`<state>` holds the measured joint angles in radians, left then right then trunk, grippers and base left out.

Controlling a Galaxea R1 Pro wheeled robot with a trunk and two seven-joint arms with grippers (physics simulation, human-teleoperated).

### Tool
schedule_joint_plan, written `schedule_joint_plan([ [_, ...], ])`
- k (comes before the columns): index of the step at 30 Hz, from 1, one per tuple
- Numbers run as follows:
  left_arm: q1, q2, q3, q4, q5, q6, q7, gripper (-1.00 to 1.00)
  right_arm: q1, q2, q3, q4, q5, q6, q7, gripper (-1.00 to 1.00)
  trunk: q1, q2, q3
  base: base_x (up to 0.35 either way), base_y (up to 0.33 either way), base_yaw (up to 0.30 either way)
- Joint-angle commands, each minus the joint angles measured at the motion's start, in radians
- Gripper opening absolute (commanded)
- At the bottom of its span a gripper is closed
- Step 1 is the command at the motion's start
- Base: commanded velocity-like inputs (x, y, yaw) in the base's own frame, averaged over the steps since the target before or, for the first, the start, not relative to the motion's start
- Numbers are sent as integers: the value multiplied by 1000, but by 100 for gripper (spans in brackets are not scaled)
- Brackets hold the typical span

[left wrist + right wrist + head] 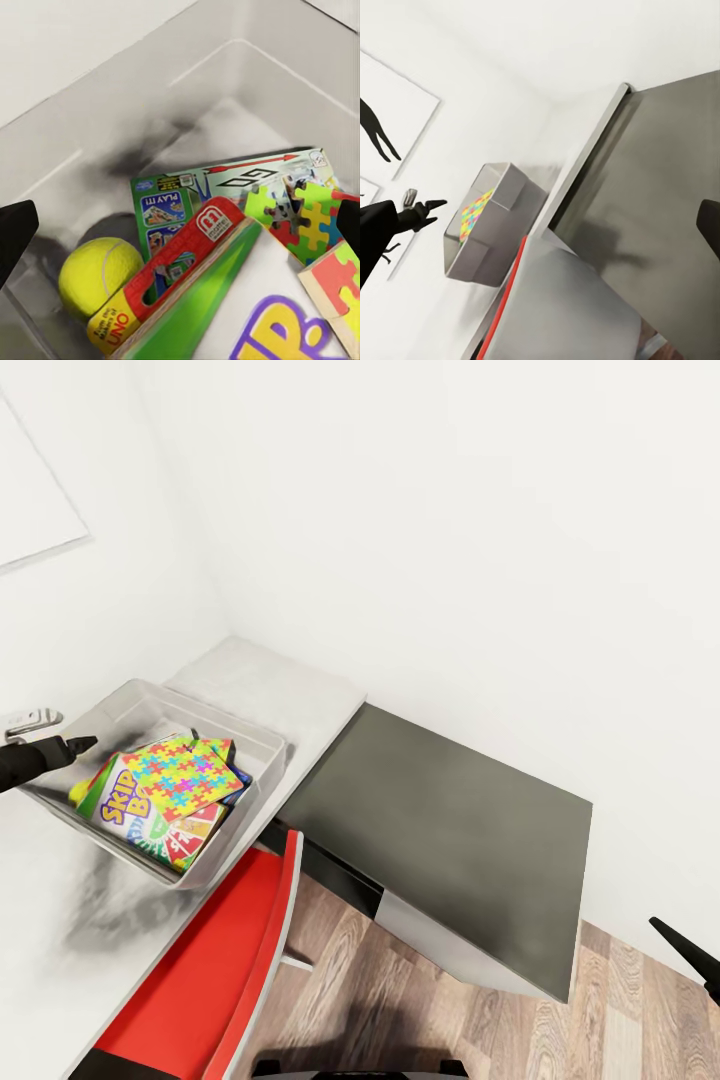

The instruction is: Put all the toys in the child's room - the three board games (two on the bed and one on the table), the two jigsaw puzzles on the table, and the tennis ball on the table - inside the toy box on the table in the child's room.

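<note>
We see the toy box (262, 745) standing on the pale grey table (290, 695), close to the table's edge beside the lower dark cabinet (450, 810). Inside it the toys lie stacked: a jigsaw puzzle (190, 772) with bright interlocking pieces on top, the SKIP-BO board game (128, 810) under it, and at the box's left wall a sliver of the tennis ball (78, 792).

Our left arm reaches in from the left edge of the head view, held roughly level, its left gripper (70, 745) at the box's left rim with dark fingertips pointing toward the contents. In the left wrist view we look straight down into the box: the tennis ball (99, 274) rests on the grey floor in a corner, touching the red side of the SKIP-BO box (247, 315); a green and blue printed box (225, 184) lies flat beyond. The two finger tips (15, 234) sit at opposite edges of that view, wide apart, with nothing between them, so the left gripper is spread and empty.

Our right gripper (690, 955) hangs low at the right, over the wood-plank floor (400, 1000) past the cabinet's corner. We cannot tell whether it is spread or closed.

A red chair (215, 960) stands by the table's front
</note>
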<state>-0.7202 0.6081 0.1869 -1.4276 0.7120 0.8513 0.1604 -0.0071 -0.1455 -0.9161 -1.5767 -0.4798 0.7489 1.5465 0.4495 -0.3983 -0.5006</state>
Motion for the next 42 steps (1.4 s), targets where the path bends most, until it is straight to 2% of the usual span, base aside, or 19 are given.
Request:
schedule_joint_plan([
  [1, -1, 2, 1, -2, 13, 12, 8, 100, -1, 0, 0, 0, 0, 10, 3, 100, 1, -2, -1, 0, 0, 0],
  [2, -1, 3, 1, -3, 14, 17, 6, 100, -1, 0, 0, 0, 0, 10, 3, 100, 1, -2, -1, 0, 0, 0],
  [3, -2, 5, 4, -4, 15, 47, -21, 100, -1, 0, 0, 0, 0, 10, 3, 100, 1, -2, -1, 0, 0, 0],
  [4, -3, 7, 10, -5, 16, 78, -74, 100, -1, 0, 0, 1, 0, 10, 3, 100, 1, -2, -1, 0, 0, 0],
  [8, -4, 8, 29, -7, 15, 129, -197, 100, -1, 0, 0, 1, -1, 10, 3, 100, 1, -2, 1, 0, 0, 0],
  [9, -4, 8, 38, -8, 15, 150, -245, 100, -1, 0, 0, 1, -2, 10, 3, 100, 1, -2, 2, 0, 0, 0],
  [13, -4, 9, 59, -8, 16, 177, -326, 100, -1, 0, 0, 3, -2, 10, 3, 100, 1, -2, 8, 0, 0, 0],
  [19, -4, 20, 83, -10, 16, 193, -437, 100, -1, 1, -1, 4, -3, 10, 3, 100, 1, -2, 17, 0, 0, 0],
  [25, -2, 62, 91, -10, 17, 196, -571, 100, -1, 1, -1, 4, -4, 10, 4, 100, 1, -2, 26, 0, 0, 0],
  [26, -2, 76, 93, -10, 17, 196, -622, 100, -1, 1, -1, 4, -4, 10, 4, 100, 1, -2, 28, 0, 0, 0],
  [29, 0, 89, 95, -10, 17, 196, -700, 100, -1, 1, -1, 4, -4, 10, 4, 100, 1, -2, 33, 0, 0, 0],
  [30, 1, 93, 96, -10, 17, 196, -748, 100, -1, 1, -1, 4, -4, 10, 4, 100, 1, -2, 34, 0, 0, 0],
  [37, 4, 100, 94, -16, 17, 196, -875, 100, -1, 1, -1, 4, -4, 10, 4, 100, 1, -2, 46, 0, 0, 0],
  [42, 5, 93, 87, -27, 17, 196, -949, 100, -1, 0, -2, 4, -3, 10, 4, 100, 1, -2, 54, 0, 0, 0],
])
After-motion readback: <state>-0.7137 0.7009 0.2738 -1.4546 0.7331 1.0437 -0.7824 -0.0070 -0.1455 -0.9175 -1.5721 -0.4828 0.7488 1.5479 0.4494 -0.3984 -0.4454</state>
